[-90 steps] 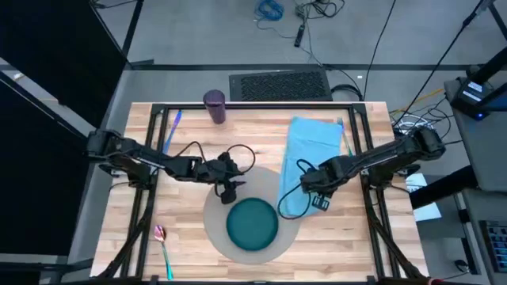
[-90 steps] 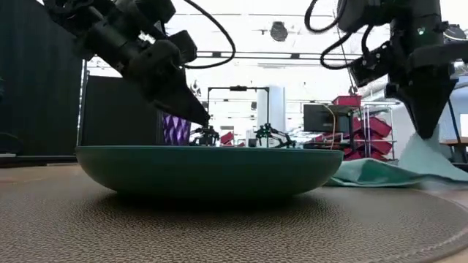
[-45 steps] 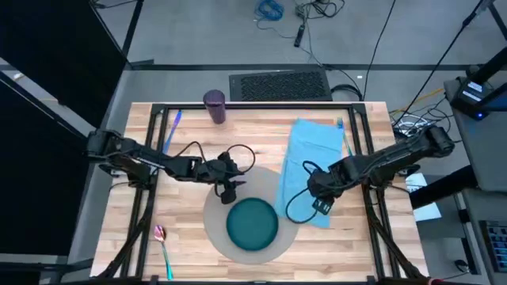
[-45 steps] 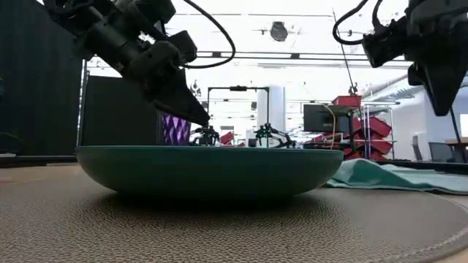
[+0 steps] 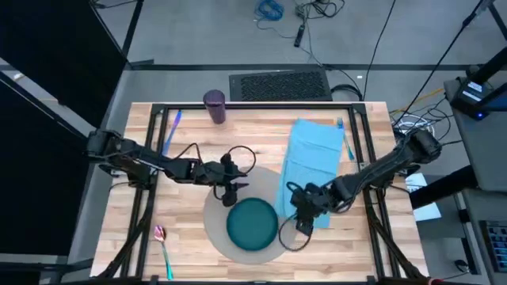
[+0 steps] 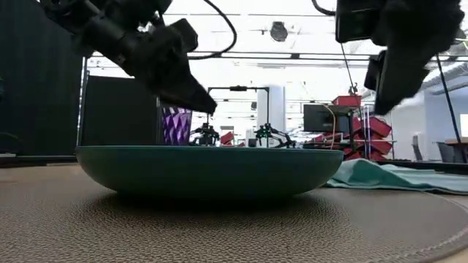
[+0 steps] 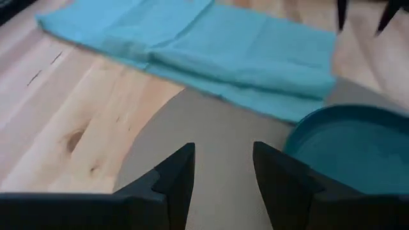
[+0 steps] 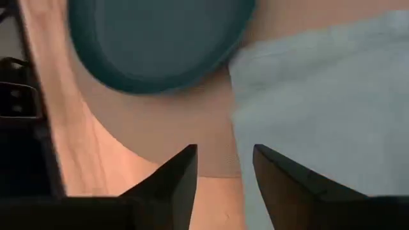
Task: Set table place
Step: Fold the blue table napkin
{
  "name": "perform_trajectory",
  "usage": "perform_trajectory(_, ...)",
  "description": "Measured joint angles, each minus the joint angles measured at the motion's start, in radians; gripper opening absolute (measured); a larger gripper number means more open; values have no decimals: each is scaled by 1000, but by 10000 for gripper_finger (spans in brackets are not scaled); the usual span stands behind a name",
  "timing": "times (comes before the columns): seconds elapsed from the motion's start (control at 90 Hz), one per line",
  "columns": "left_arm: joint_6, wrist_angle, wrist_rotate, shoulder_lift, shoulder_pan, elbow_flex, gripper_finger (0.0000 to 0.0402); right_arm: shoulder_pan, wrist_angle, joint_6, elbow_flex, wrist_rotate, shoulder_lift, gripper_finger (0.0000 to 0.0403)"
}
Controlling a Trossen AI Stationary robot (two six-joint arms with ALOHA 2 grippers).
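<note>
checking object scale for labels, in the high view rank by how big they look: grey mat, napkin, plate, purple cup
1. grey mat and napkin: too close to separate, since plate and arm cover part of each.
2. plate
3. purple cup

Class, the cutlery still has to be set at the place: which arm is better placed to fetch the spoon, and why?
Probably the left. The spoon lies near the table's front-left corner, on the left arm's side. The left claw hovers open behind the plate; the right claw, also open, is across the plate by the napkin.
</note>
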Motion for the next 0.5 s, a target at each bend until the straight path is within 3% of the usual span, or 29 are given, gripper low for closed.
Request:
perform_trajectory(0.256,2,186,44,0,-28,2,144,75,-5,117,0,186,53,133)
perform_trajectory(0.389,1,193,77,0,-28,33,144,111,-3,161,0,359,53,132)
perform_trajectory(0.5,1,202,77,0,-35,61,144,132,12,178,0,420,61,131)
